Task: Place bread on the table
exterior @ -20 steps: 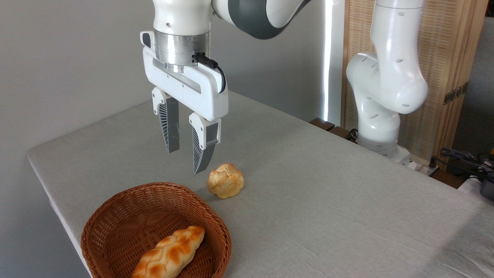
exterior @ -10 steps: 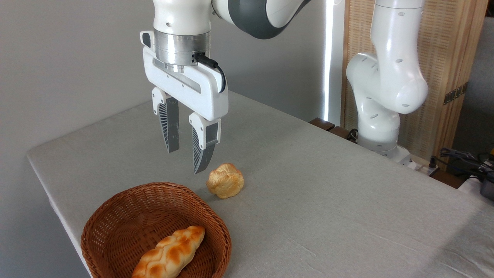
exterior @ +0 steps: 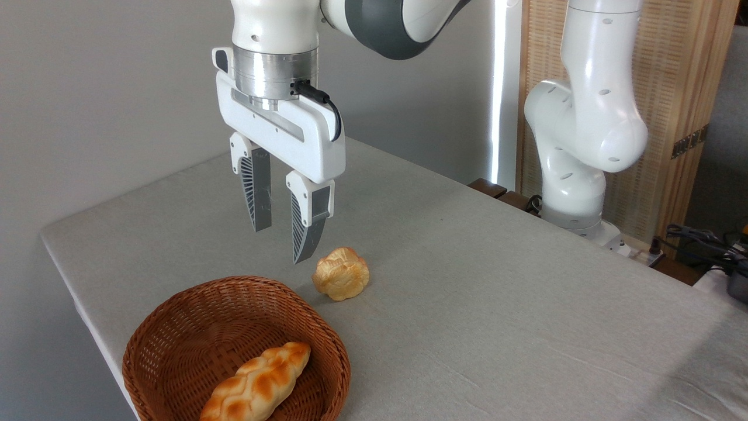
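Pre-grasp step: tool (exterior: 286,234) hangs empty, fingers spread fully, above the basket's (exterior: 175,327) far rim. Bread (exterior: 257,383) lies in the basket, near-left on the surface (exterior: 497,304). Next move likely: shift nearer, descend, pinch across the loaf.

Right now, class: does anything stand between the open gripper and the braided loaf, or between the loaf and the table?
Nothing blocks the gripper from the bread. The wicker basket holds the loaf, so its wall must be cleared to reach the table. The small bun lies just beyond the rim.
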{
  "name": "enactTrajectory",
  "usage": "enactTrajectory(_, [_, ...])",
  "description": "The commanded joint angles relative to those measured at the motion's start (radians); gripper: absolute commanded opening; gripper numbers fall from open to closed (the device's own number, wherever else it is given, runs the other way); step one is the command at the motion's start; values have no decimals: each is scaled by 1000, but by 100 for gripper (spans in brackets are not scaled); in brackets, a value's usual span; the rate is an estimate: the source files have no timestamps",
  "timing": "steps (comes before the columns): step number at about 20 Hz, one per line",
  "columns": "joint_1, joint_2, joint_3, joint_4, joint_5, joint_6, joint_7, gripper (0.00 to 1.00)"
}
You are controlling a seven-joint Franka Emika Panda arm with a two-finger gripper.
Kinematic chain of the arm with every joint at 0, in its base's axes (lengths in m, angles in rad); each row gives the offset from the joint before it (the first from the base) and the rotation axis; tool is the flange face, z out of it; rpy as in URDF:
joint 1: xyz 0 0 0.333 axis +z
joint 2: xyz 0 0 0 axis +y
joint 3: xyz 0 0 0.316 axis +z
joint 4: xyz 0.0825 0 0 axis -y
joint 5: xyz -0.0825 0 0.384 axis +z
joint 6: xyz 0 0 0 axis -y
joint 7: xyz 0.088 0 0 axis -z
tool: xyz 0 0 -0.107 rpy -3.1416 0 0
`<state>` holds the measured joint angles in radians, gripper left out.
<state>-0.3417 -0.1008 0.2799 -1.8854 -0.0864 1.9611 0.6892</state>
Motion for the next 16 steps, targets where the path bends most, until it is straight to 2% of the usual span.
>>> enactTrajectory(1, [-3,9,5,16,2,-4,9,100])
enactTrajectory(13, [-3,3,4,14,2,-8,7,100])
enactTrajectory(16, [-3,7,5,9,2,51,9,100])
